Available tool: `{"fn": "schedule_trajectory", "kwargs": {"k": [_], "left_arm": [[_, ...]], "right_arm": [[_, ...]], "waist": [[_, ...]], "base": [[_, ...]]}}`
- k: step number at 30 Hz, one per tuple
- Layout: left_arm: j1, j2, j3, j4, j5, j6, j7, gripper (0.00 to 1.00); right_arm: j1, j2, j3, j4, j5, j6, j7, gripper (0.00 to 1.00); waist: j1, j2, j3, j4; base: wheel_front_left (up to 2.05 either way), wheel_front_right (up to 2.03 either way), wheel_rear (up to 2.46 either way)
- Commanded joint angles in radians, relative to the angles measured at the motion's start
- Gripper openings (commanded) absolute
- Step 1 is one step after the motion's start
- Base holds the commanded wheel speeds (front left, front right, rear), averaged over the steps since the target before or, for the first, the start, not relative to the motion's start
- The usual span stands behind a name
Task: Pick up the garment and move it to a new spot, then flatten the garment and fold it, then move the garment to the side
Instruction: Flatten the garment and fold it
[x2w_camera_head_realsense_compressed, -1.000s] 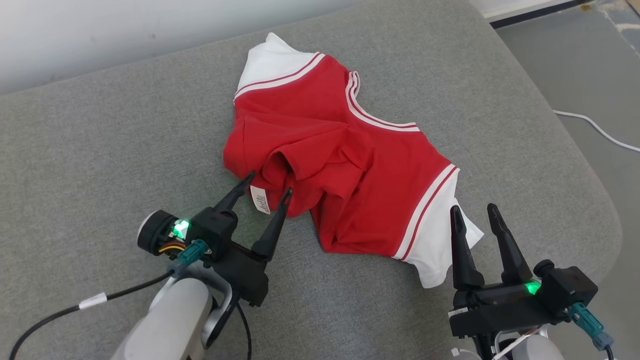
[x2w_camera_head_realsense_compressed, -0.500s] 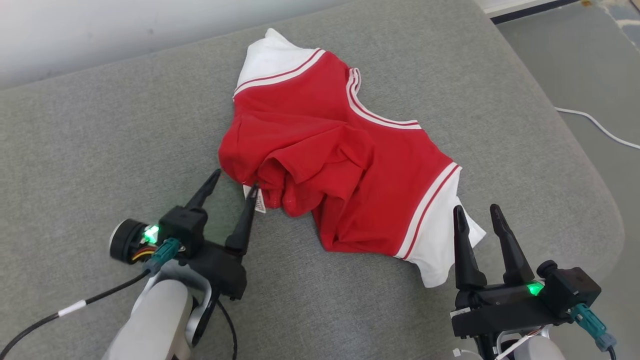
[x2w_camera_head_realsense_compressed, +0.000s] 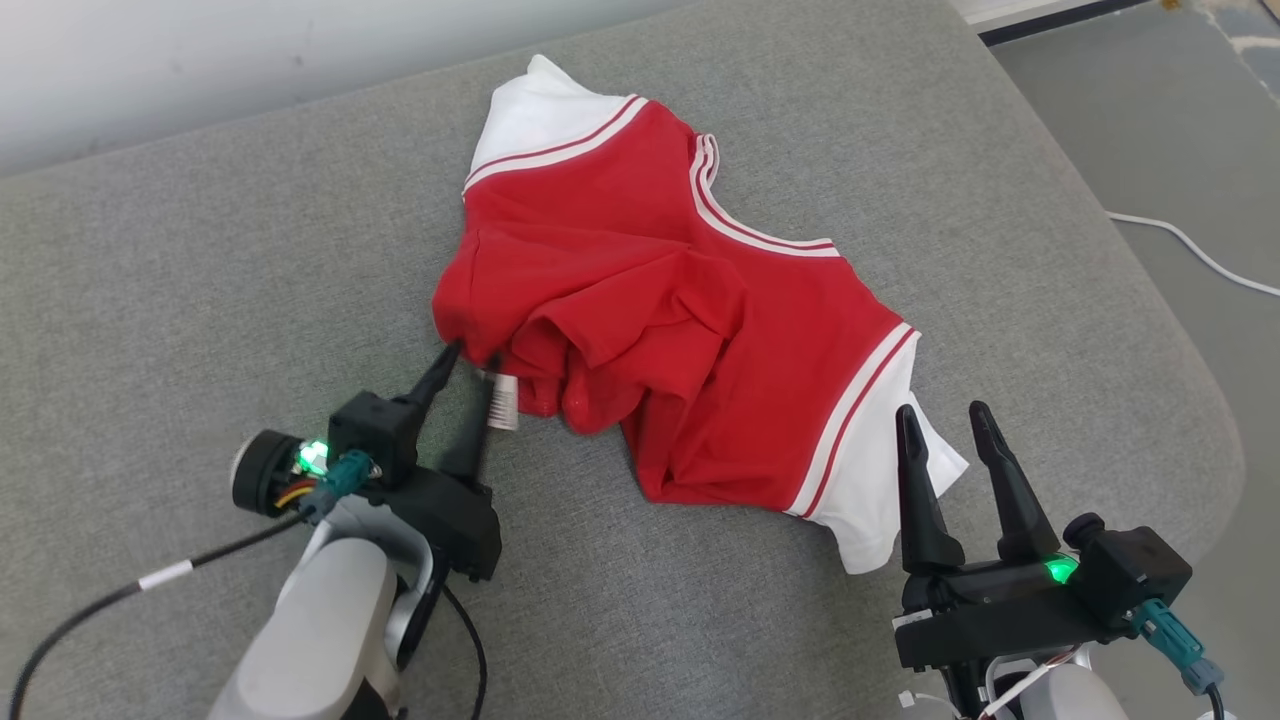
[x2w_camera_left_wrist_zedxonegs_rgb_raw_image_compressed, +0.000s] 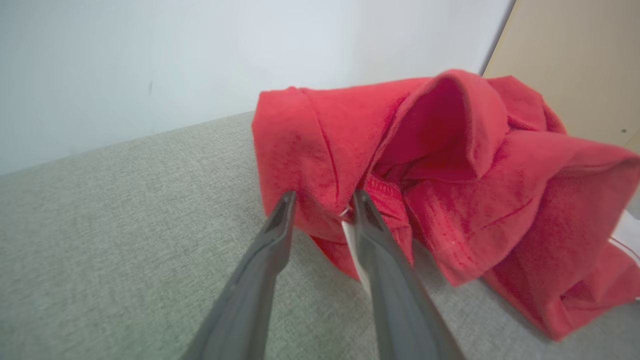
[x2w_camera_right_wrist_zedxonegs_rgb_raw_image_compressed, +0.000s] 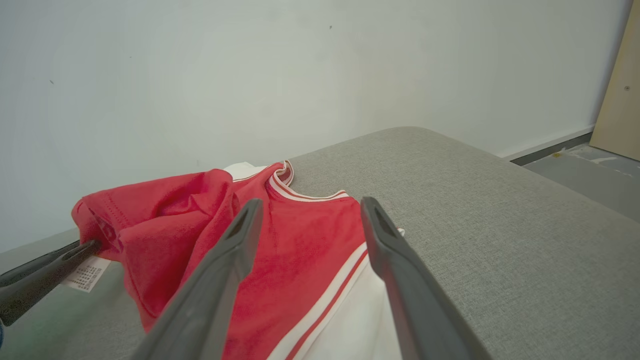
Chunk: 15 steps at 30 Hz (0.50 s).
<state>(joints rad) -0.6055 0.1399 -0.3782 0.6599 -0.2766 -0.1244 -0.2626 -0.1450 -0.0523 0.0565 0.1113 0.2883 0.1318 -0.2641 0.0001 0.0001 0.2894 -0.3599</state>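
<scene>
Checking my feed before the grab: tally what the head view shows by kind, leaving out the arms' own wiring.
Grey table top: 1
Red and white shirt: 1
Pincers: 2 (left pincer, right pincer)
White floor cable: 1
Total: 5

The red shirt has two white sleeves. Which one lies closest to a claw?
The near sleeve, right beside the open right gripper. The far sleeve lies at the opposite end, towards the wall, well away from it.
</scene>
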Motion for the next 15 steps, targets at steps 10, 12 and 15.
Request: {"fn": "schedule_trajectory", "kwargs": {"k": [10,12,15], "left_arm": [[-0.004,0.04,-0.004,-0.074,0.003,-0.006,-0.003,0.0],[0.001,0.066,-0.009,-0.104,0.007,-0.005,-0.003,0.0],[0.009,0.118,-0.029,-0.141,-0.001,-0.005,-0.004,0.0]], "right_arm": [[0.038,0.004,-0.04,0.008,-0.023,-0.002,0.0,1.0],[0.046,0.004,-0.044,0.012,-0.025,-0.002,0.0,1.0],[0.048,0.003,-0.04,0.017,-0.023,-0.002,0.0,1.0]], "waist": [[-0.0001,-0.0001,-0.052,0.092],[-0.0001,-0.0001,-0.072,0.122],[-0.0001,-0.0001,-0.097,0.155]], "base": [[0.0,0.0,0.0],[0.0,0.0,0.0],[0.0,0.0,0.0]]}}
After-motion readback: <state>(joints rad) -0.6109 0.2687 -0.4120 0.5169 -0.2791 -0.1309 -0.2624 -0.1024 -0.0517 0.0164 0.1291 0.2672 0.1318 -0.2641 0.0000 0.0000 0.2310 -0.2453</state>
